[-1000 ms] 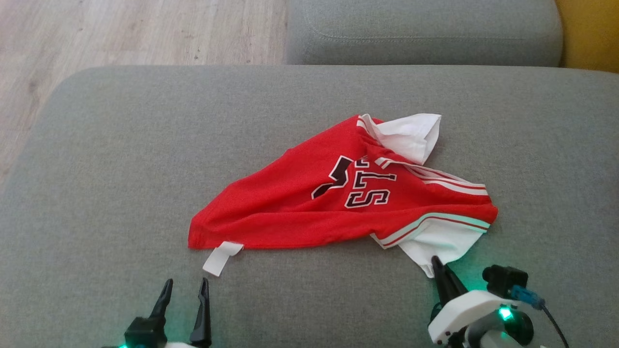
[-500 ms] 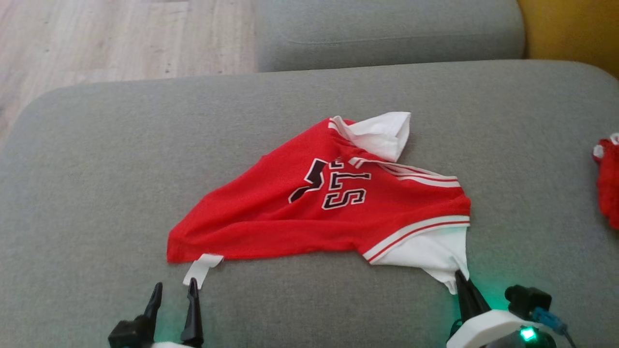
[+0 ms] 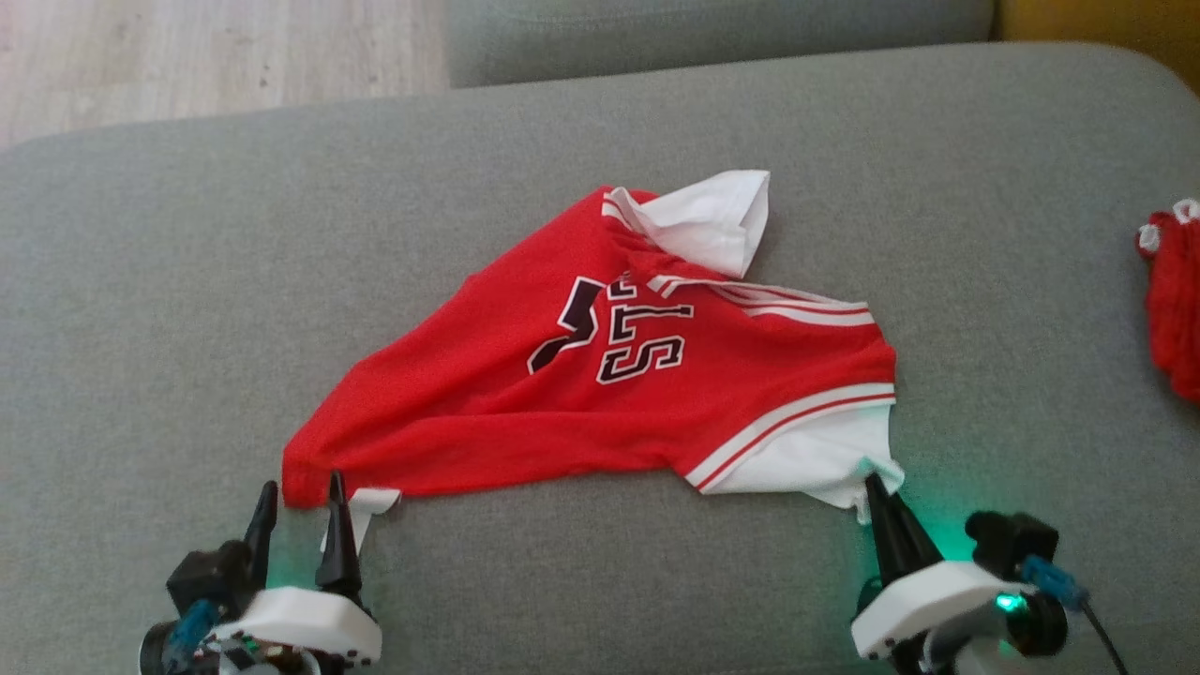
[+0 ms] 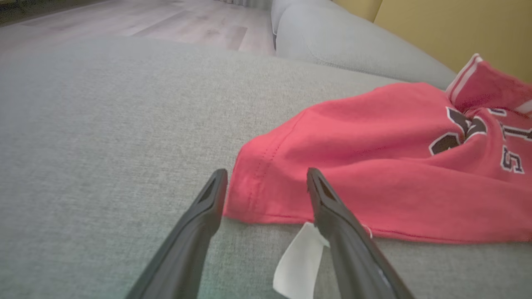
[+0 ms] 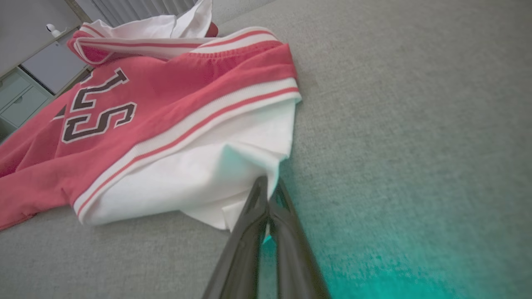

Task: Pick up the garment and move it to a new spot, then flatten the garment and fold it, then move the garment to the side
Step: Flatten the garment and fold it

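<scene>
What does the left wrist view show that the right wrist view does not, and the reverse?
Left wrist view: the open left gripper astride a hem corner of the red and white cloth jersey, a white cloth tag, pale wooden floor. Right wrist view: the right gripper shut on the jersey's white edge, pale drawers. Both: the jersey's dark letters, the grey fabric cushion.

I count two red garments: the jersey [image 3: 609, 375] and a second piece [image 3: 1172, 309] far right. There is one white tag [image 3: 367, 503], and two pincers: my left gripper [image 3: 302, 481], my right gripper [image 3: 874, 483].
</scene>
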{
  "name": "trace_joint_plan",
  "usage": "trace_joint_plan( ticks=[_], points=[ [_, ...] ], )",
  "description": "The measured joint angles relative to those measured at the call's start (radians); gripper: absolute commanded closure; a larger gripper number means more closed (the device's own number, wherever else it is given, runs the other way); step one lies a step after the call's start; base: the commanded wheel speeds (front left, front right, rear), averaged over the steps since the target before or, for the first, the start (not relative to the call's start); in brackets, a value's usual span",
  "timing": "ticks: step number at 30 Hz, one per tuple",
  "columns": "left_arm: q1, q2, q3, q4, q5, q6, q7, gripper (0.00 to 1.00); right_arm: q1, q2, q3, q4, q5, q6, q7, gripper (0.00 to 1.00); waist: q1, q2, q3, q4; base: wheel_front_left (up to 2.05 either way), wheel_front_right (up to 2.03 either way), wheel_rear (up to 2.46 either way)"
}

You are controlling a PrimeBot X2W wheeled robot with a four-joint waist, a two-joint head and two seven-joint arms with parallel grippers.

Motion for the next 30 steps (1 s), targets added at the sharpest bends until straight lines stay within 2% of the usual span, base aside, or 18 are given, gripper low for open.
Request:
trace_joint_plan(
  ticks=[8, 10, 11, 17, 24, 27, 30],
  points=[
    [-0.079, -0.001, 0.029, 0.142, 0.026, -0.008, -0.006, 0.0, -0.046, 0.0, 0.02, -0.037, 0.009, 0.0, 0.0, 1.0, 0.0001, 0.0, 0.049, -0.025, 0.0, 0.0, 0.0],
    [-0.096, -0.001, 0.029, 0.156, 0.026, -0.008, -0.006, 0.78, -0.046, 0.0, 0.02, -0.042, 0.012, 0.0, 0.0, 1.0, 0.0, 0.0, 0.052, -0.029, 0.0, 0.0, 0.0],
    [-0.102, -0.001, 0.028, 0.161, 0.026, -0.008, -0.006, 1.0, -0.046, 0.0, 0.02, -0.045, 0.012, 0.0, 0.0, 1.0, 0.0001, 0.0, 0.051, -0.03, 0.0, 0.0, 0.0],
    [-0.091, -0.002, 0.011, 0.158, 0.006, -0.016, -0.004, 1.0, -0.046, 0.0, 0.017, -0.091, 0.052, 0.0, 0.0, 1.0, 0.0, 0.0, 0.024, -0.027, 0.0, 0.0, 0.0],
    [-0.078, 0.001, -0.03, -0.042, -0.042, -0.016, -0.004, 1.0, -0.071, 0.0, 0.012, -0.241, 0.171, 0.0, 0.0, 1.0, -0.0001, 0.0, -0.04, -0.007, 0.0, 0.0, 0.0],
    [-0.096, 0.031, -0.086, -0.112, -0.08, -0.016, -0.004, 1.0, -0.135, -0.002, -0.014, -0.316, 0.194, 0.0, 0.0, 1.0, -0.0002, 0.0, -0.079, 0.001, 0.0, 0.0, 0.0],
    [-0.164, 0.093, -0.141, -0.17, -0.112, -0.016, -0.004, 1.0, -0.223, -0.028, -0.041, -0.39, 0.22, 0.0, 0.0, 1.0, -0.0001, 0.0, -0.116, 0.009, 0.0, 0.0, 0.0]
  ],
)
